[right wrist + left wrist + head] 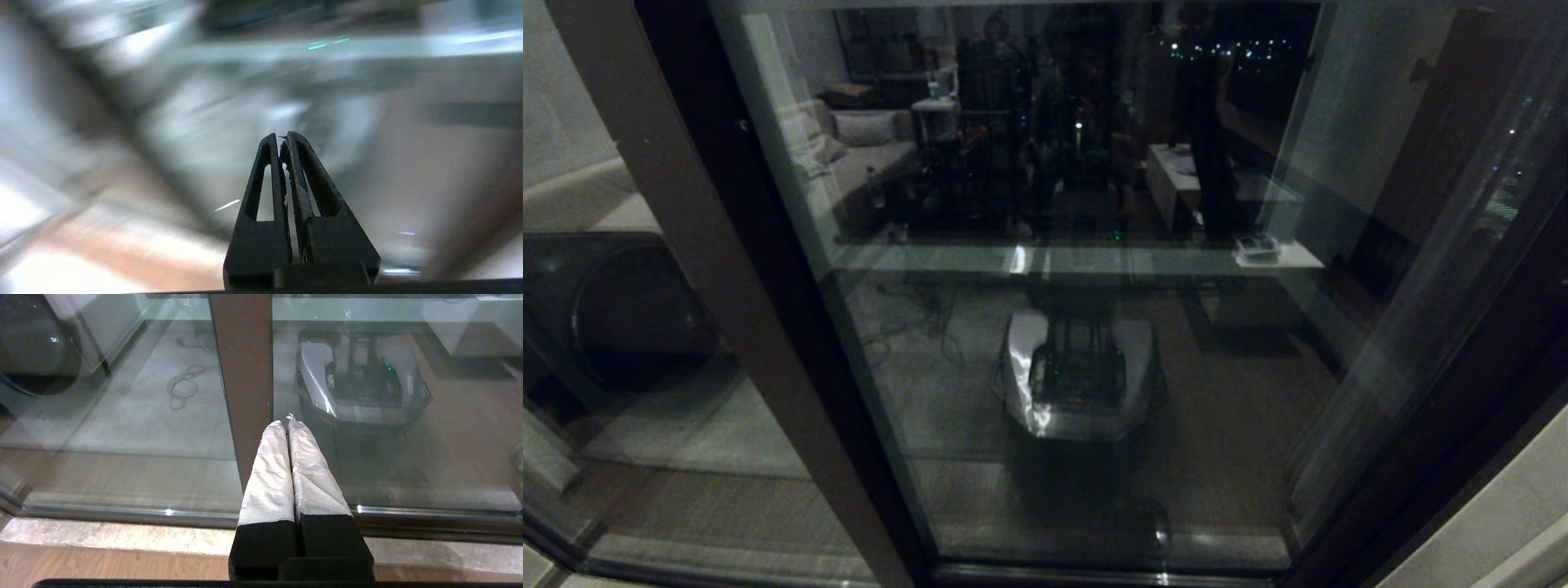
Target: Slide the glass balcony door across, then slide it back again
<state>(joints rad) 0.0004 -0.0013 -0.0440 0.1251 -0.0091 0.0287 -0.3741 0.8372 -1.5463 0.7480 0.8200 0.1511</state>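
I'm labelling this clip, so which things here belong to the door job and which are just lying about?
Job:
glass balcony door
left gripper, shut
right gripper, shut

Lying about:
round dark appliance
loose cable

Dim lighting; wooden floor (102, 563) and pale stone threshold strip (122, 535) lie below the gripper, grey rug mirrored in the glass beyond

Looked like a home at night: mirrored in the glass balcony door (1078, 245), a sofa (866, 155) with cushions and a low white table (1176, 175); beyond the pane, a front-loading washing machine (621, 318); below, wood flooring (102, 563) and a stone threshold (122, 535).
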